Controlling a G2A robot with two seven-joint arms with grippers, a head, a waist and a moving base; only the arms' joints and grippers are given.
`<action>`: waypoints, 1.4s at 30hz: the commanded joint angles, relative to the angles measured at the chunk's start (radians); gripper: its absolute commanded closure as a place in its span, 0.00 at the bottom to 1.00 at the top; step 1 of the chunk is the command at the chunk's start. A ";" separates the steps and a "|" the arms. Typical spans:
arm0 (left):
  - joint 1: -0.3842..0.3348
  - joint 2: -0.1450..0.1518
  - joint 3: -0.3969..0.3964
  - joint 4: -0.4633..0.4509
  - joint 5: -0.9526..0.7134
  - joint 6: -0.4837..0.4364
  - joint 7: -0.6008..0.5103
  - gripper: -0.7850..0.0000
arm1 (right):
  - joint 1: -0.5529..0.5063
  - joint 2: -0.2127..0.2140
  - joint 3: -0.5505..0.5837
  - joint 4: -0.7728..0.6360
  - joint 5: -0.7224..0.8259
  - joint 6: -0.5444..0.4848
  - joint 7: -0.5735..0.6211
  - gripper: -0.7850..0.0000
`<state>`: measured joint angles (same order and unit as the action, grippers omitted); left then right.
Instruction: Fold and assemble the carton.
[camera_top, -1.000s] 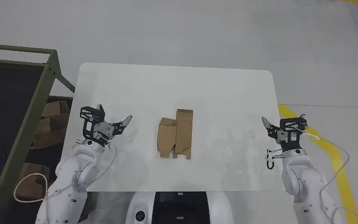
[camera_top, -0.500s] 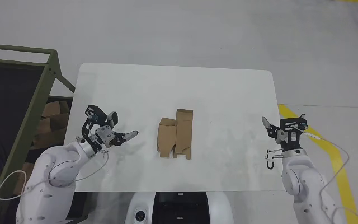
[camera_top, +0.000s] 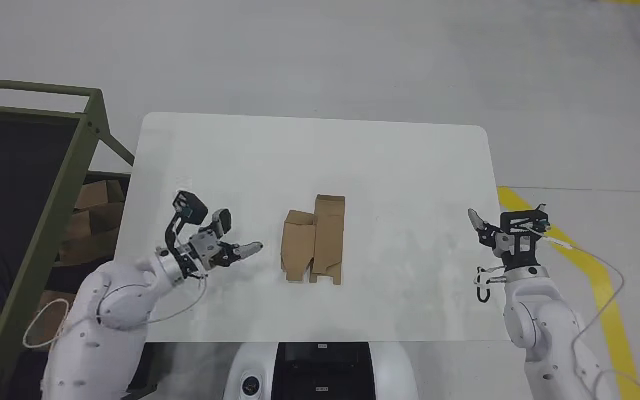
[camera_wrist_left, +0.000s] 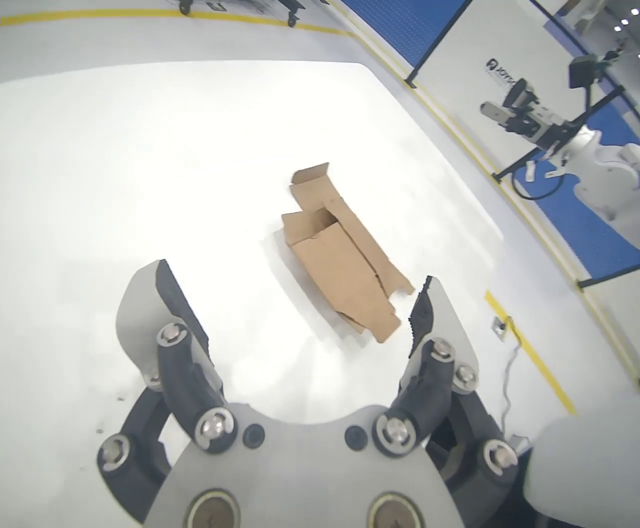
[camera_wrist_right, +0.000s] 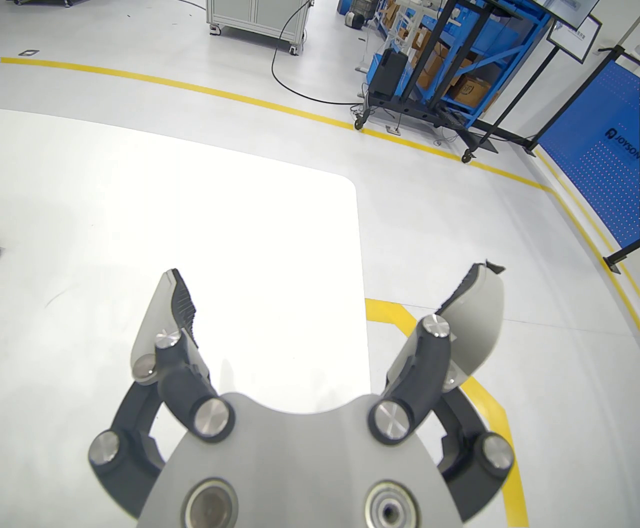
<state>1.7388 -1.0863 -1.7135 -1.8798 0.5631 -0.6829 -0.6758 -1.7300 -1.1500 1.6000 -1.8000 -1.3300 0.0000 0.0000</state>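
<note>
The flattened brown cardboard carton (camera_top: 315, 240) lies near the middle of the white, round-cornered desk (camera_top: 400, 170), a little toward 6 o'clock, its long axis running 12 to 6. The left end effector (camera_top: 238, 235) hovers just off the carton's 9 o'clock side, jaws spread wide and holding nothing. The right end effector (camera_top: 508, 218) sits well apart at the desk's 3 o'clock edge, also wide open and empty.

The step in hand looks to be the first grasp; nothing is erected yet. To do it well, I would bring the left jaws in low and level. They should take only the upper layer's edge rather than both layers, so that a lift opens the sleeve instead of dragging it whole. Thin board should slide readily on a smooth desk, so the right arm likely needs to come in from 3 o'clock and pin the opposite side.

From above the carton reads as two flat overlapping strips. The left wrist view adds relief: the end farthest from that camera appears to gape slightly, with a dark hollow between the layers and raised flaps. The right wrist view gives the desk's rounded corner and a yellow floor line (camera_wrist_right: 387, 306) curving past it.
</note>
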 joint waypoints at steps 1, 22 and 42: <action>-0.022 0.008 0.020 0.002 -0.144 0.024 -0.127 0.00 | 0.000 0.000 0.000 0.000 0.000 0.000 0.000 0.00; -0.338 0.033 0.213 0.272 -0.468 0.344 -0.468 0.00 | 0.000 0.000 0.000 0.000 0.000 0.000 0.000 0.00; -0.440 0.019 0.355 0.370 -0.437 0.456 -0.383 0.00 | 0.000 0.000 0.000 0.000 0.000 0.000 0.000 0.00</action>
<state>1.3091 -1.0667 -1.3659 -1.5219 0.1318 -0.2273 -1.0575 -1.7300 -1.1500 1.6000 -1.8000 -1.3300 0.0000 0.0000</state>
